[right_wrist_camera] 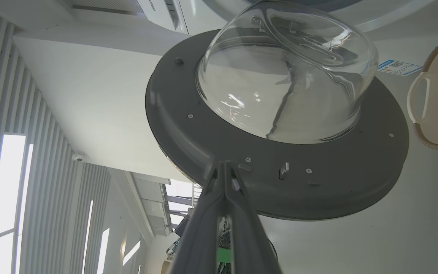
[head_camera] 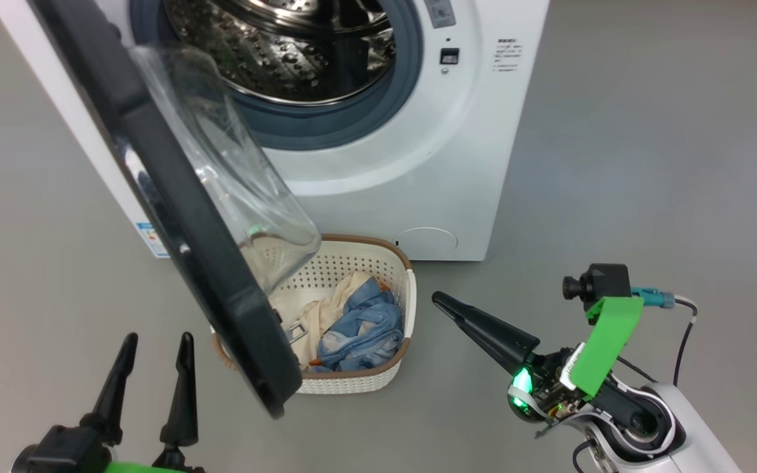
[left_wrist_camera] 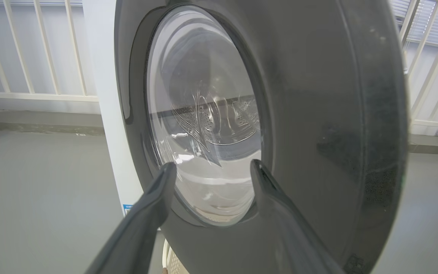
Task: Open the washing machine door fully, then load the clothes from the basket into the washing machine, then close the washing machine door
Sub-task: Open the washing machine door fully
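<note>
The white washing machine [head_camera: 418,164] stands at the top with its steel drum [head_camera: 286,46] showing. The black washing machine door [head_camera: 175,197] swings out toward me, seen edge-on, its glass bowl overhanging the basket [head_camera: 365,381]. Blue and cream clothes [head_camera: 362,325] lie in the basket. My left gripper [head_camera: 158,341] is open at the lower left, left of the door's edge. In the left wrist view this gripper [left_wrist_camera: 213,169] faces the door's outer side [left_wrist_camera: 318,95]. My right gripper [head_camera: 435,297] is shut and holds nothing, right of the basket. It [right_wrist_camera: 223,164] points at the door's inner face [right_wrist_camera: 318,179].
Grey floor lies open to the right of the machine and around both arms. A blue energy sticker [head_camera: 152,238] marks the machine's lower left corner. A white railing [left_wrist_camera: 32,95] runs behind the machine. The basket's handle [right_wrist_camera: 416,99] shows at the right wrist view's edge.
</note>
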{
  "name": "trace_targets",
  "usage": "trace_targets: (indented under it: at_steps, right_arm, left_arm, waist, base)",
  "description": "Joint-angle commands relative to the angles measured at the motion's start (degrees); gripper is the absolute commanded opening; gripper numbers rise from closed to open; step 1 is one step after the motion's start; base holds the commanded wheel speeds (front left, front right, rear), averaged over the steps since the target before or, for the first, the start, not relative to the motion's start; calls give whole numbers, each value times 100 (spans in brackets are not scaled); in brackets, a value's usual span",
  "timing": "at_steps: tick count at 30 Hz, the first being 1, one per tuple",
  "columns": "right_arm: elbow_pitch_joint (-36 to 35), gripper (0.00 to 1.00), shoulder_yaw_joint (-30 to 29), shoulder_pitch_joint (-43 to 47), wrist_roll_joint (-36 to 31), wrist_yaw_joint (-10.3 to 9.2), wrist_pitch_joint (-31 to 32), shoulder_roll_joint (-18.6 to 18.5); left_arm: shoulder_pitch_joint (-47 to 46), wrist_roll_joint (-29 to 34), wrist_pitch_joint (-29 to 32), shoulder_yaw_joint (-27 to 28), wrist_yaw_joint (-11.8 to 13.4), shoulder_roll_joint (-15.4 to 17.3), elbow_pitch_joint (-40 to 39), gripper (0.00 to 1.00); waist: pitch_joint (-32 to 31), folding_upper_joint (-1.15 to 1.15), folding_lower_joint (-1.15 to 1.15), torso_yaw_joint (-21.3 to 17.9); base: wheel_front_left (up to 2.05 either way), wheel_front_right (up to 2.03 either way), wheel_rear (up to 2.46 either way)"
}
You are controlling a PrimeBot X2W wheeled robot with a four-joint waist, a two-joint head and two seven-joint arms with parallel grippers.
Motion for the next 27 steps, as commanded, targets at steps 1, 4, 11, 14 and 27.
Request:
trace_targets:
  at_steps: [1, 4, 11, 14, 27]
  right_arm:
    - [-232, 0, 36, 68, 42, 18, -99, 42]
    - [-325, 0, -20, 209, 39, 18, -262, 22]
    - [-446, 100, -235, 431, -27, 18, -767, 52]
    - [-489, 100, -402, 467, -238, 18, -1146, 57]
    - [-625, 100, -616, 308, -3424, 18, -3945, -279]
  left_arm:
    - [-35, 28, -46, 217, -18, 90, -175, 100]
    - [15, 35, -46, 218, -18, 87, -203, 100]
    - [57, 23, -46, 237, -18, 78, -196, 100]
    - [82, 20, -46, 257, -18, 76, -198, 100]
    - [85, -37, -46, 282, -18, 55, -207, 100]
  waist:
    - [-89, 0, 0, -130]
    - [-102, 0, 0, -187]
    - [-164, 0, 0, -283]
    - [-196, 0, 0, -313]
    - [-199, 0, 0, -379]
  base:
    - [0, 0, 0]
    - [0, 0, 0]
    - [0, 0, 0]
    - [0, 0, 0]
    - [0, 0, 0]
